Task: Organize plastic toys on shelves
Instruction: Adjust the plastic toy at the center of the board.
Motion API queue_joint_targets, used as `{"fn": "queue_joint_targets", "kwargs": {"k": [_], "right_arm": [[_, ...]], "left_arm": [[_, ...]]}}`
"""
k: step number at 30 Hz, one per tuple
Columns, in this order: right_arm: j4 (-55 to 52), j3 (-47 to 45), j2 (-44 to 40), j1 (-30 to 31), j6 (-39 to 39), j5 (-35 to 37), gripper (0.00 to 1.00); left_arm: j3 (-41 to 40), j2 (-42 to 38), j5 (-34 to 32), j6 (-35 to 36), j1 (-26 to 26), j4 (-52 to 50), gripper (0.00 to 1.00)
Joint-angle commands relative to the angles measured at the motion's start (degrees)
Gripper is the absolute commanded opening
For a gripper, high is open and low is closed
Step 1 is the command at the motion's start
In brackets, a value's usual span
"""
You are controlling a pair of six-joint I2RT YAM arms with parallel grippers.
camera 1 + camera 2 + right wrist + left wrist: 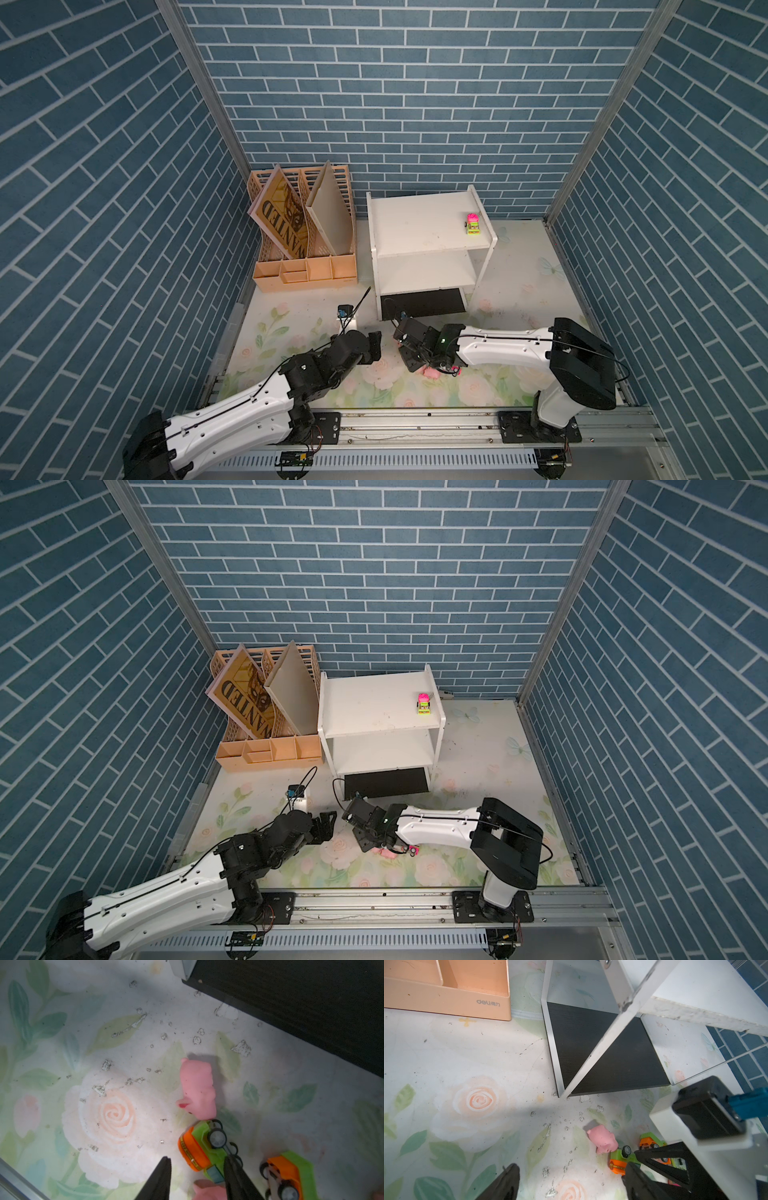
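Right end effector: its fingers stood apart and low over the floral worktop, gripping nothing you could see.
Left end effector: it was wide and empty, over bare worktop just beside the right one.
Nearest toy: the orange-and-green plastic toy truck lay on its side, wheels showing. It sat off-centre in the right gap, against one finger; contact was unclear.
Long axis: it appeared to run along the fingers' reach, not across the gap, so your jaws would close on the truck's narrow width.
Neighbours: a rounded pink pig figure lay just past the truck's far end. A second orange-and-green truck lay outside the gap, and another pink pig sat partly hidden under the fingers.
Shelves: the small white shelf unit stood just beyond the cluster, with one pink-and-green truck on its top board.
Nearer arm: the right one, directly above the toys.
Next move: you probably needed a small sideways shift to centre the truck.
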Motion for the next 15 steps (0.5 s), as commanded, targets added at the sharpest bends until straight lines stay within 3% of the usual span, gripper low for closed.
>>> {"fn": "queue_joint_targets", "kwargs": {"k": [1,15], "right_arm": [[-1.19,-1.65,2.21,-1.06,-1.54,0.3,0.47],[-1.26,1.57,6.51,-1.89,-5.5,0.66,0.53]], "left_arm": [[-0.54,-0.04,-0.61,-0.01,0.03,-1.01,0.82],[-1.79,-2.55,-0.94,-0.74,0.44,-2.55,0.83]]}}
